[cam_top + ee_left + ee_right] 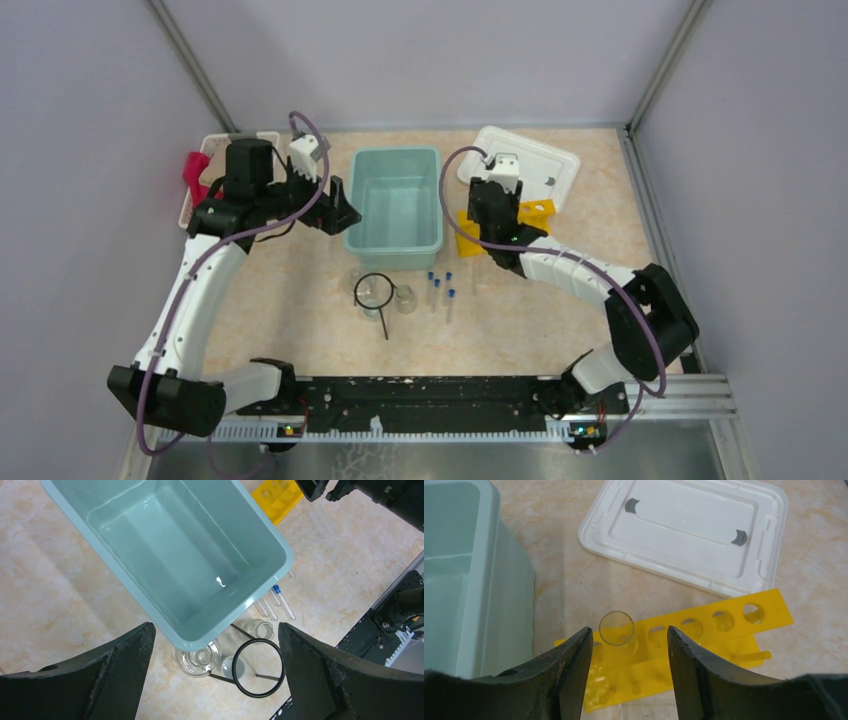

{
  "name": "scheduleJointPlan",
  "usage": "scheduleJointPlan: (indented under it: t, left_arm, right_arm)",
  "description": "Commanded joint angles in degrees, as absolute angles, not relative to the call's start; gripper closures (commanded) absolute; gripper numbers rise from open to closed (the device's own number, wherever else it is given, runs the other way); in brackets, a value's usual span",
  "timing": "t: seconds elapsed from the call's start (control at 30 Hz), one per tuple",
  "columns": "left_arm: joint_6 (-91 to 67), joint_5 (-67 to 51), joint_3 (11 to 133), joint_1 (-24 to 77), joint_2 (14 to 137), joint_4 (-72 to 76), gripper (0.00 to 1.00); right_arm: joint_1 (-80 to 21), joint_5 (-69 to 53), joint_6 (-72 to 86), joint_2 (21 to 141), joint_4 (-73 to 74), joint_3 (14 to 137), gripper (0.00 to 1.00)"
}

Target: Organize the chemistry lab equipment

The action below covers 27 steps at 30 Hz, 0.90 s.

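So the right fingers (704, 680) sit low in the right wrist view, part-way open. One clear tube (616, 628) stands between them, mouth up and no cap on it. It's in the second hole of the yellow rack (737, 617), counting from the end nearest the bin. There's a sliver of gap on both sides of the tube, so as far as I can see they aren't gripping it. The rack's other holes look empty from here.

The rack lies on the counter (300, 300) just right of the teal bin (395, 200), in the upper middle of the overhead shot. The white lid (684, 530) is right behind the rack, toward the upper right.

The left fingers (115, 680) are spread about as wide as they go, with nothing in them. They hang by the bin's left side, and the bin looks bare inside.

Everything else is bunched in the middle of the frame, just below the bin:
- Three glass vessels grouped together.
- The black wire ring (381, 322), which from above circles the middle vessel. I can't tell if it touches.
- A few blue-capped test tubes (436, 287) lying flat just right of the vessels.

The white basket (240, 135) with a red cloth (195, 172) is in the upper left corner, behind the left arm.
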<state>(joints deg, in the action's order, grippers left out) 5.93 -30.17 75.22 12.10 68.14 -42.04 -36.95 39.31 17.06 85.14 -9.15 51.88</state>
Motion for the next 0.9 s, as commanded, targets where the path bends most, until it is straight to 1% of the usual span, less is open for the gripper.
scheduleJointPlan:
  t: [0.0,0.13,0.2,0.27,0.37,0.5,0.7,0.87]
  left_arm:
    - [6.5,-29.8,78.1,11.8,66.9,-42.3,0.01]
    - [6.2,-30.2,79.5,11.8,66.9,-43.1,0.01]
    - [6.2,-30.1,79.7,11.8,66.8,-43.3,0.01]
    - [6.2,-29.7,79.6,11.8,66.6,-43.5,0.01]
    - [6.4,-29.2,79.6,11.8,66.1,-43.4,0.01]
    - [5.9,-29.6,80.4,11.7,66.0,-43.8,0.01]
    - [5.4,-29.6,81.4,11.8,66.4,-44.5,0.01]
    - [5.1,-29.3,81.5,11.8,66.3,-44.4,0.01]
  right_arm:
    - [-37.2,39.0,21.7,78.5,1.8,58.9,0.44]
    - [-40.4,41.0,29.1,74.7,19.3,61.8,0.44]
    - [-42.8,41.2,33.6,72.7,28.0,61.8,0.48]
    - [-45.6,38.8,37.0,70.3,31.3,60.3,0.52]
    - [-49.4,34.2,40.6,68.2,31.7,57.6,0.58]
    - [-49.7,26.3,43.5,69.7,27.6,54.2,0.59]
    - [-49.8,24.3,44.8,76.8,23.4,53.0,0.59]
    - [-49.8,22.8,45.2,83.6,22.2,54.6,0.64]
